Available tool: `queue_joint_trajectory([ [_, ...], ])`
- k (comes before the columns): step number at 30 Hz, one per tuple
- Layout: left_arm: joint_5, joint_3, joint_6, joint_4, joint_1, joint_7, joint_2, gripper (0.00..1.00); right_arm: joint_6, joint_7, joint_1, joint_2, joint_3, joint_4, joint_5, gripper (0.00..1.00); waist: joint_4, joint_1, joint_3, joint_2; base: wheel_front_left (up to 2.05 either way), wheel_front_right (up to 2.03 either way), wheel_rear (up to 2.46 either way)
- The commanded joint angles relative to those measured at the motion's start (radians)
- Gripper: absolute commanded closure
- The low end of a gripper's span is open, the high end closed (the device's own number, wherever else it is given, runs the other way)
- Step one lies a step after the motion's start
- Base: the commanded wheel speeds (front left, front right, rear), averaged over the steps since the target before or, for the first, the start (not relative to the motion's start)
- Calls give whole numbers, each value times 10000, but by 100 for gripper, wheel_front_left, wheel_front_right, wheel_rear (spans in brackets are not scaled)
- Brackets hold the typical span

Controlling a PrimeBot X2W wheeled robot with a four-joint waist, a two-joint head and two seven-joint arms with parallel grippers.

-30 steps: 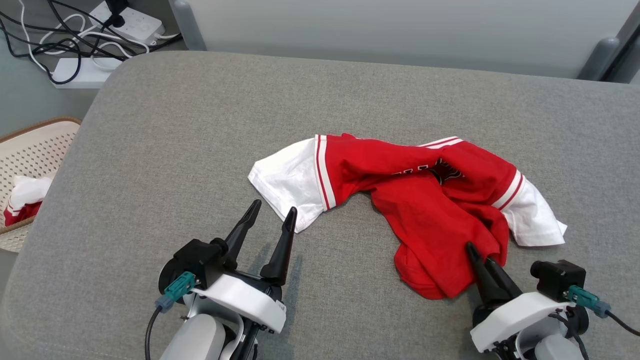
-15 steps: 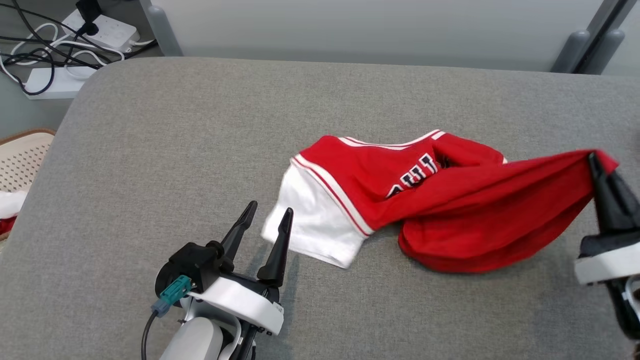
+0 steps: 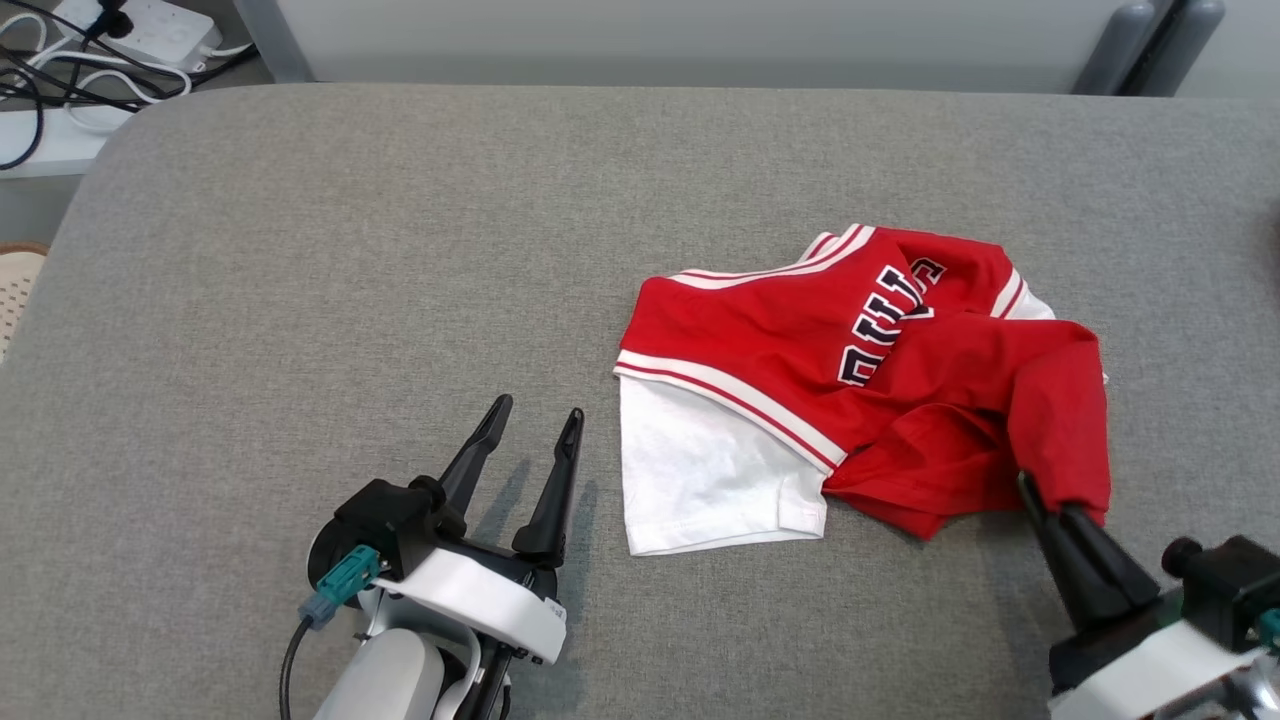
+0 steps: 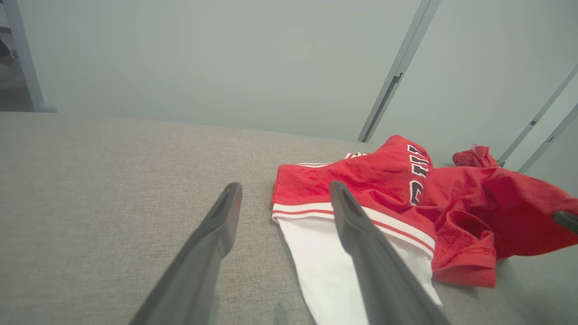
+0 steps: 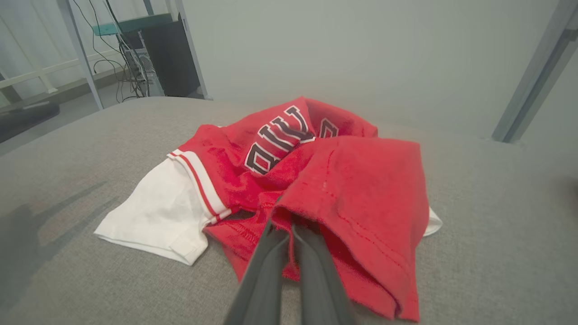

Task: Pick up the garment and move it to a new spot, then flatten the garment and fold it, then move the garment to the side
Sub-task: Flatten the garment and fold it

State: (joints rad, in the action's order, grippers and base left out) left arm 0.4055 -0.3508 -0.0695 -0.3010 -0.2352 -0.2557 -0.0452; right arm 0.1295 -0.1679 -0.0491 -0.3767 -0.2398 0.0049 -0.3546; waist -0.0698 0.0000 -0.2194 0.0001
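The garment (image 3: 800,340) is a red shirt with white sleeves and dark lettering, lying crumpled right of centre on the grey cushion (image 3: 350,250). My right gripper (image 3: 1045,495) is shut on a fold of its red hem at the lower right, holding that fold up. In the right wrist view the red cloth (image 5: 352,180) drapes over my closed right gripper (image 5: 289,230). My left gripper (image 3: 537,408) stands open and empty just left of the white sleeve (image 3: 700,480). The left wrist view has that gripper (image 4: 284,187) open before the garment (image 4: 370,180).
Power strips and tangled cables (image 3: 110,40) lie on the floor beyond the cushion's far left corner. A basket rim (image 3: 15,280) peeks in at the left edge. Grey posts (image 3: 1110,40) stand at the far right. Bare cushion stretches to the left and front.
My right gripper closed on the red hem, swung it up to the right, then came back left. The garment slid right and turned. The camera has shifted. My left gripper stayed put.
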Motion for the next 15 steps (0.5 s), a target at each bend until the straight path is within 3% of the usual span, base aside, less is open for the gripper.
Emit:
queue_joint_trajectory([
  [1,7,341,9,254,-404,-61,-52,0,12,107,226,-241,-249,-336,-198,100,102,0,-77,-1,0,0,0],
  [5,-38,402,-38,211,-506,-61,-52,0,12,389,955,-259,-220,-182,-489,100,309,0,-218,-1,0,0,0],
  [9,-136,411,-92,188,-603,-61,-51,0,12,278,1258,57,978,197,-87,100,500,0,-309,-1,0,0,0],
  [12,-158,369,-124,140,-642,-61,-51,0,12,254,1238,308,1304,363,50,100,529,0,-318,-1,0,0,0],
  [13,-161,357,-133,125,-656,-61,-51,0,12,270,1231,360,1342,416,82,94,524,0,-314,-1,0,0,0],
  [15,-169,353,-147,114,-683,-61,-51,0,12,267,1214,509,1369,481,-24,47,513,0,-324,-1,0,0,0],
])
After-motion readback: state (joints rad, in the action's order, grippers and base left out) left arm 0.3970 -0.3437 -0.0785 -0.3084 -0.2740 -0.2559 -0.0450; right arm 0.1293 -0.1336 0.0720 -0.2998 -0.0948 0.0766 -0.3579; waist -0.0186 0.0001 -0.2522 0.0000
